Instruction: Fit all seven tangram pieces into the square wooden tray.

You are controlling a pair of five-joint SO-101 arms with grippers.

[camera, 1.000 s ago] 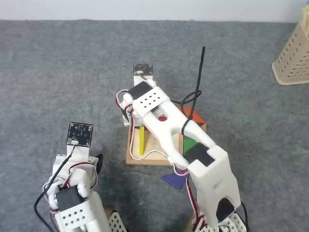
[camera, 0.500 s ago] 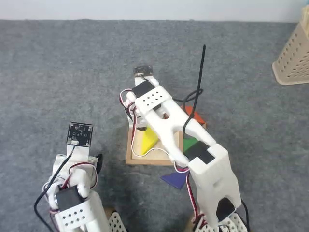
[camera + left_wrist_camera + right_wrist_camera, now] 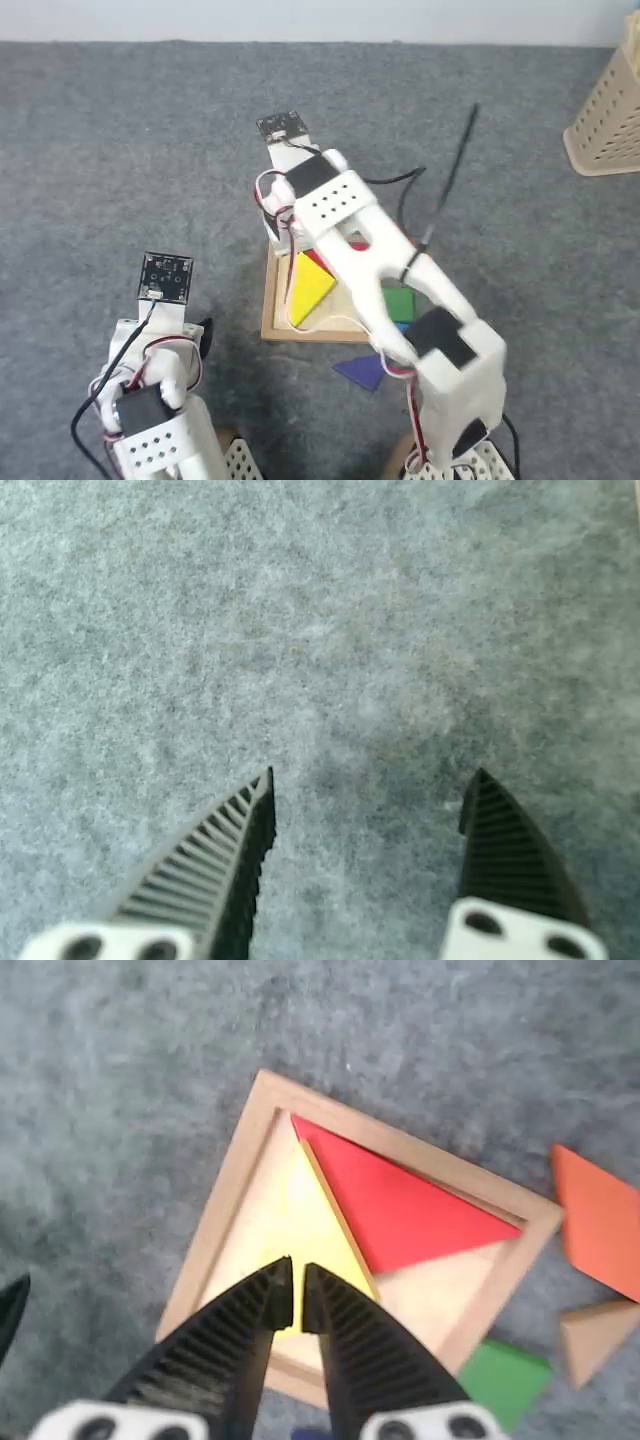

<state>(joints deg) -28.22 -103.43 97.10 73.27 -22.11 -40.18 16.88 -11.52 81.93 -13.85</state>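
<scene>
The right pincer [image 3: 297, 1265] hangs directly over the yellow triangle [image 3: 290, 1210]. Its jaws are drawn almost together, with only a thin slit between them, and nothing is gripped. That triangle lies flat inside the square wooden tray [image 3: 222, 1200], one of its shorter edges flush against the red triangle [image 3: 400, 1205], so these two pieces look placed.

What matters for the next move is where the loose pieces lie from this pincer. All of them sit outside the tray, most of them on the side away from the left arm. The green square [image 3: 505, 1380] is just across the rim from the tray's bare floor. The orange piece [image 3: 600, 1220] and a tan triangle [image 3: 598, 1340] lie a little beyond it. In the high view a purple triangle [image 3: 362, 372] rests on the table [image 3: 150, 150] just off the tray's near edge, back from the pincer towards the right arm's base.

The green square is probably the easiest pick, and the pincer would have to draw back over the rim to reach it (and open first).

The left pincer [image 3: 374, 775] is spread wide and empty over bare table, well apart from every piece. The right arm is plainly the nearer one.
</scene>
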